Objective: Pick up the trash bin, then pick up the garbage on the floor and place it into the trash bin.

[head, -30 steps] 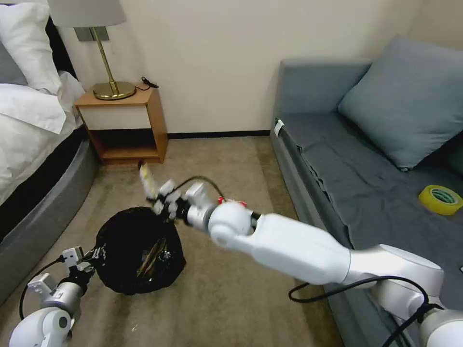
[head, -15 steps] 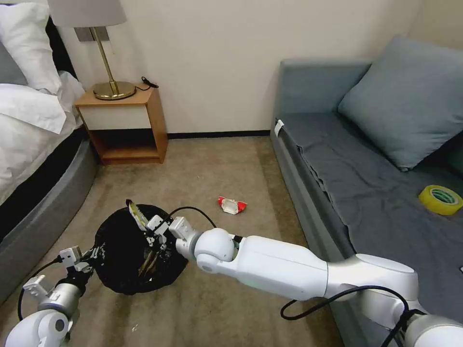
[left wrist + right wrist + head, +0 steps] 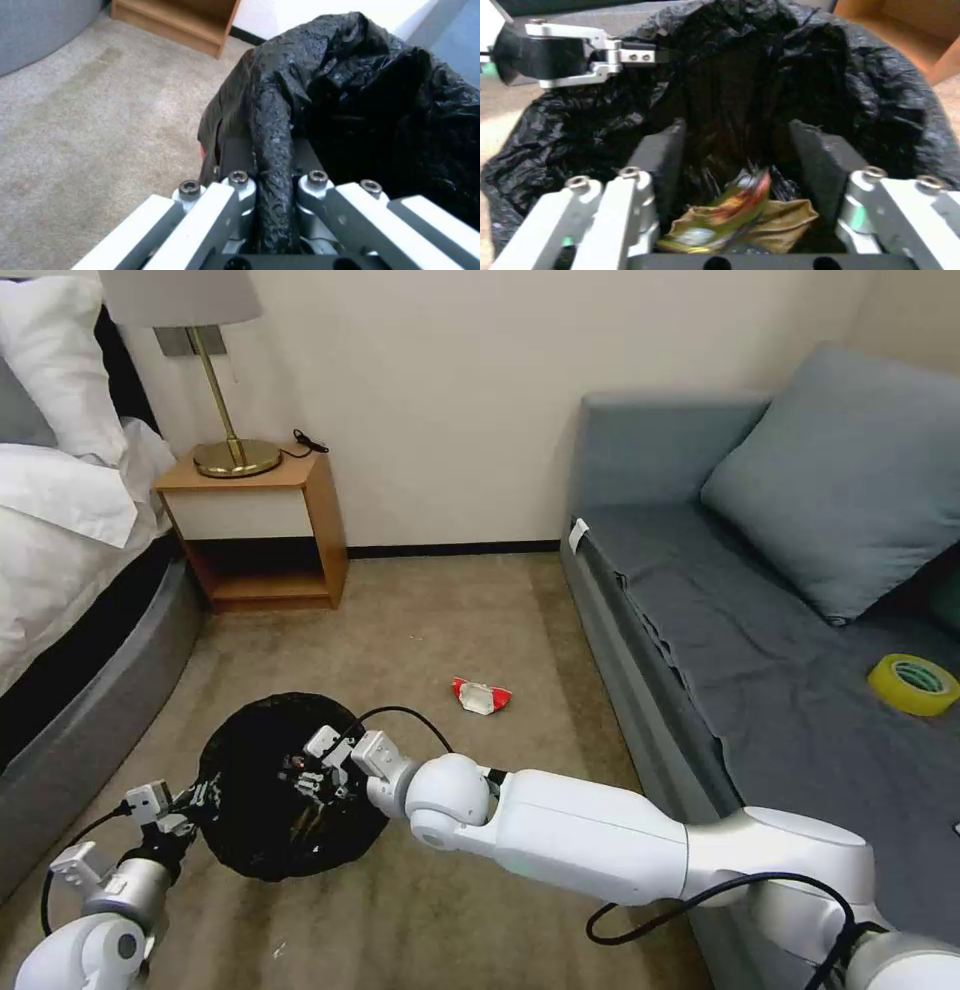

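The trash bin point(image 3: 262, 830), lined with a glossy black bag, is held just above the carpet. My left gripper point(image 3: 197, 797) is shut on its left rim, the bag fold point(image 3: 272, 180) pinched between the fingers. My right gripper point(image 3: 308, 773) hangs over the bin's mouth, open, with nothing between its pads point(image 3: 660, 157). Below them, inside the trash bin point(image 3: 880, 93), a yellow-brown snack wrapper point(image 3: 730, 210) lies on a brown paper bag point(image 3: 787, 223). The left gripper point(image 3: 645, 56) also shows on the far rim in the right wrist view. A red-and-white wrapper point(image 3: 481, 695) lies on the carpet beyond the bin.
A grey sofa point(image 3: 700, 600) runs along the right, with a yellow tape roll point(image 3: 915, 683) on its seat. A wooden nightstand point(image 3: 255, 530) with a lamp stands at the far wall. The bed point(image 3: 70, 570) borders the left. Open carpet lies between them.
My right gripper swung down from beyond the bin to over its mouth carrying the snack wrapper, then opened. The wrapper now lies inside the bin. The left arm held still.
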Available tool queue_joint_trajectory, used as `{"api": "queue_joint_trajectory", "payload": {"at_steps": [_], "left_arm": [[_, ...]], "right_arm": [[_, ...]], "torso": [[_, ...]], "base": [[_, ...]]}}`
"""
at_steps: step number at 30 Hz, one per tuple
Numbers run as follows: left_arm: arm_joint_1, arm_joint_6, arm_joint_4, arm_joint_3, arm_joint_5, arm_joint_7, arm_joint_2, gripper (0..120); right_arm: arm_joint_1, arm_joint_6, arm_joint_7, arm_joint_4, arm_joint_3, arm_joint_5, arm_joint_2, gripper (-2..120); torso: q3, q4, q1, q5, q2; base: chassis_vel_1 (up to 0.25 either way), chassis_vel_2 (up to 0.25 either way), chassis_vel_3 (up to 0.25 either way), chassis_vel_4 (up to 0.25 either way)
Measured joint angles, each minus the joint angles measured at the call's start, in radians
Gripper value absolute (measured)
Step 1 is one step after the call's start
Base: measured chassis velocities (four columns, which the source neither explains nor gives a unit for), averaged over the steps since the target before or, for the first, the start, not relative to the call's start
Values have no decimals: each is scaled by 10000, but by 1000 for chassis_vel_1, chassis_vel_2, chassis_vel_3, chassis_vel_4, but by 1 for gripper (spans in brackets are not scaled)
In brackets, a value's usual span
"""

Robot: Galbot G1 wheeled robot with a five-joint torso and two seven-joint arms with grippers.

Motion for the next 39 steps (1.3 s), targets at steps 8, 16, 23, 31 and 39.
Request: {"api": "queue_joint_trajectory", "payload": {"at_steps": [8,16,23,31,39], "left_arm": [[58,-31,-85,-175,-38,13,12,5],[-7,-34,-251,-185,51,4,13,5],[-33,-33,-341,-391,314,-15,133,5],[-19,-7,-367,-570,673,-136,43,5],[-26,168,-518,-681,710,-312,-23,5]], "right_arm": [[-872,713,1286,665,1292,-2253,-702,88],[-2624,899,2763,1934,3629,-3111,-2403,100],[-5219,1021,2825,3200,6137,-3887,-3241,100],[-7682,1259,2439,4188,7941,-5060,-3382,100],[-9664,1505,2008,4990,9241,-5953,-2899,100]], "torso": [[0,3,0,2,0],[0,-5,0,3,0],[0,-1,0,4,0],[-1,0,0,2,0],[-1,0,0,1,0]], "base": [[0,0,0,0],[0,0,0,0],[0,0,0,0],[0,0,0,0],[0,0,0,0]]}}
